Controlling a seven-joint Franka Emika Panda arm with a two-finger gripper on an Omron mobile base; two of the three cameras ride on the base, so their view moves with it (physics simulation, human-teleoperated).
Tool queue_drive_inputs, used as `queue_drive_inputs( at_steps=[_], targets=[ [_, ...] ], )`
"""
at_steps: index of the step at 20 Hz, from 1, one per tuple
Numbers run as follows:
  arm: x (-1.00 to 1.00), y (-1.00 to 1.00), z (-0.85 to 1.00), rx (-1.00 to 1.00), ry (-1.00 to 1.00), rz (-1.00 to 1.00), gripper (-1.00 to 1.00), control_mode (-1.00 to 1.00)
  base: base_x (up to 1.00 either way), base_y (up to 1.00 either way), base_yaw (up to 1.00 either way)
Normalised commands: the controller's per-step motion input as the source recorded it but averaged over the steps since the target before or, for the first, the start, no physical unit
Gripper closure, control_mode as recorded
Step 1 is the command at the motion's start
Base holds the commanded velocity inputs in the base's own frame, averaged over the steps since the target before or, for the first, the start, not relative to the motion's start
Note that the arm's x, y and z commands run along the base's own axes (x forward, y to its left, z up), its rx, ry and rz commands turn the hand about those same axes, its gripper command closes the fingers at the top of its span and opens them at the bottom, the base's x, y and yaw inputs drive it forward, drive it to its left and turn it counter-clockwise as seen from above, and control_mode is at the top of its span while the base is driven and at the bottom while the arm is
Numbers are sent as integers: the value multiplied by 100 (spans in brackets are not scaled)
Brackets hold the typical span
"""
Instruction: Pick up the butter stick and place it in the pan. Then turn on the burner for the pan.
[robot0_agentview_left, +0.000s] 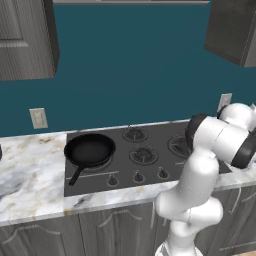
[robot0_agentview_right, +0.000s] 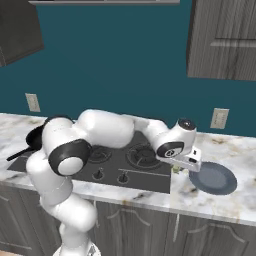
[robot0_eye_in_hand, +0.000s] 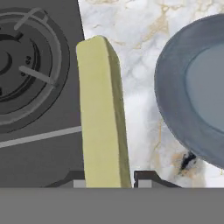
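I see the worktop (robot0_agentview_right: 235, 150) running wide across both base views, marbled, with the dark stove (robot0_agentview_left: 150, 160) set into it. The pan (robot0_agentview_left: 90, 150) sits on the stove's left front burner, handle toward the near edge. At the right end, past the stove, lies a grey-blue dish (robot0_agentview_right: 214, 178). My arm reaches that way, so the end effector (robot0_agentview_right: 181, 168) hangs low over the stove's right edge, just beside the dish.

In the hand view, the butter (robot0_eye_in_hand: 103, 118) rises from between the two finger tips, its long axis running straight away from the hand along the seam where stove meets worktop. The tips sit one to each side of its near end, and I judge them clenched on the butter (actual contact lies below the frame edge, so this is a reading, not a certainty). Whether the butter is lifted or resting on the surface, I cannot tell.

The pan lies well apart, far to the left across the whole stove, so the coming carry must sweep leftward over the burners.
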Motion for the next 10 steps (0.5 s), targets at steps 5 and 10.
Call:
queue_drive_inputs(
  at_steps=[5,10],
  targets=[
    [0,100,30,0,0,0,100,-100,0,0,0],
    [0,100,26,0,0,1,100,-100,0,0,0]
  ],
)
